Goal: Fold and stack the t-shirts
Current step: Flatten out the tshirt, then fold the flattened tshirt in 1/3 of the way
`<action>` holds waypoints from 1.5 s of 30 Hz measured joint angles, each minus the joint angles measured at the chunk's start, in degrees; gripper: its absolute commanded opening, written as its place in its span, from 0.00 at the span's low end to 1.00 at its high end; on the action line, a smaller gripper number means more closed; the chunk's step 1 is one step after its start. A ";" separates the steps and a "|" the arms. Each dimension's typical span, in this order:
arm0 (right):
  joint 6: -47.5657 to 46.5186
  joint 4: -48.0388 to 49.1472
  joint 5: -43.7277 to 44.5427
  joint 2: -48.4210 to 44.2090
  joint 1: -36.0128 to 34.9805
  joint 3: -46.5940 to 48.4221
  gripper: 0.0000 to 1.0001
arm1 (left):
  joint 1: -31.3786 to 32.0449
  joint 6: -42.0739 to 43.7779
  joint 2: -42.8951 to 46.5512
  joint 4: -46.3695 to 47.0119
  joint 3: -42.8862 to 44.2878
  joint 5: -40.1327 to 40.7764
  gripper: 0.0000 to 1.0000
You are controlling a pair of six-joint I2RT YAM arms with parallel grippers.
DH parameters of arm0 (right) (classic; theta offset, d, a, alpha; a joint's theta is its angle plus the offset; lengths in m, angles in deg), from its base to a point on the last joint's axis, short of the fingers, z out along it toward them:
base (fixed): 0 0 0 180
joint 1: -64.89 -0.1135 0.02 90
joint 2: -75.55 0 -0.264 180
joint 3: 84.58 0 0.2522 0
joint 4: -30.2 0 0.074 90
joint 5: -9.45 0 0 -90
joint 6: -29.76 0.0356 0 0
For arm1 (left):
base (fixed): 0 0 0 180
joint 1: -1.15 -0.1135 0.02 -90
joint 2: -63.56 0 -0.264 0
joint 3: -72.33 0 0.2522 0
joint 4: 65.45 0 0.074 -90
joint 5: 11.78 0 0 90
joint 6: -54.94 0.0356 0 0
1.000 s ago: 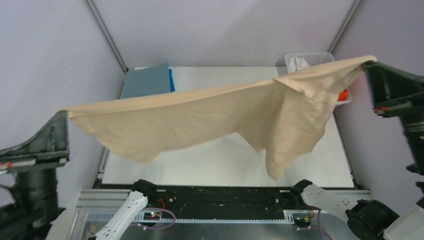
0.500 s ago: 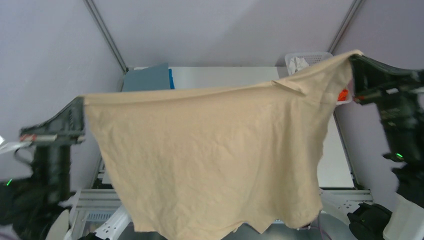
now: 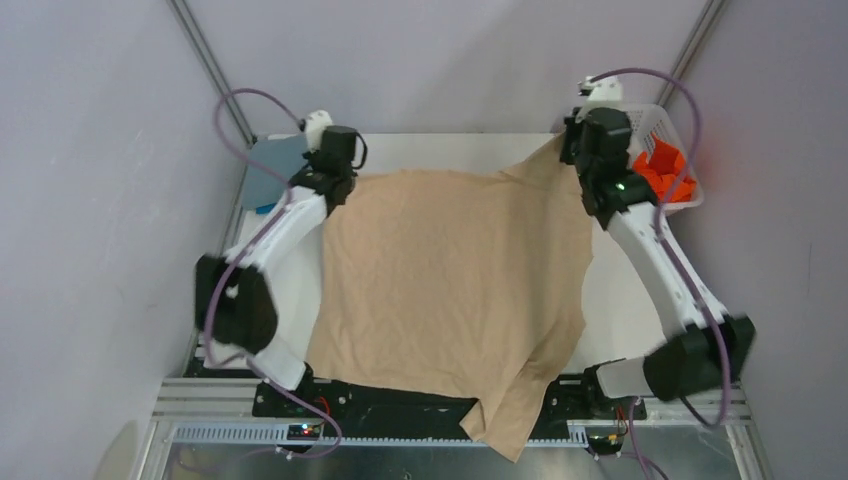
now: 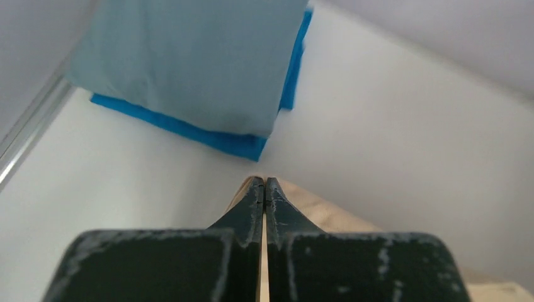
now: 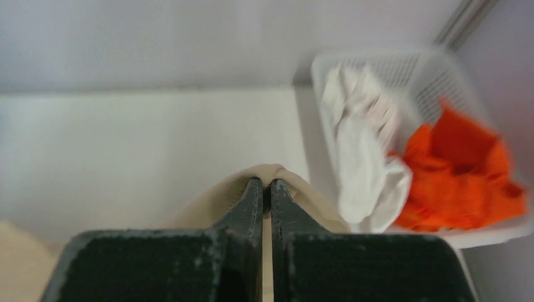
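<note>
Wrinkled tan t-shirt being swung down over table, far corners clamped by left hand and right hand.

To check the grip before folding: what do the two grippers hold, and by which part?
Both hold the tan t-shirt: the left gripper pinches its far left corner, the right gripper its far right corner.

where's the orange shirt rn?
Top view, far right corner: the orange t-shirt sits in the white lattice basket, beside a white shirt, just right of the right claw.
</note>
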 measured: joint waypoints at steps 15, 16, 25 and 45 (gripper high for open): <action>8.44 1.01 -13.64 44.48 4.50 10.80 0.00 | -3.48 5.01 -38.93 0.26 23.56 -1.20 0.00; 8.74 0.96 -13.84 45.05 4.61 11.61 0.00 | -3.96 4.94 -39.56 0.26 24.92 -2.01 0.00; 14.49 -7.58 -14.43 43.50 5.49 13.60 0.03 | -7.15 4.79 -40.39 -0.17 26.01 -5.60 0.00; 28.20 -34.36 -10.64 18.58 -2.95 -3.10 0.07 | -6.97 4.74 -17.29 0.07 -2.34 -6.64 0.00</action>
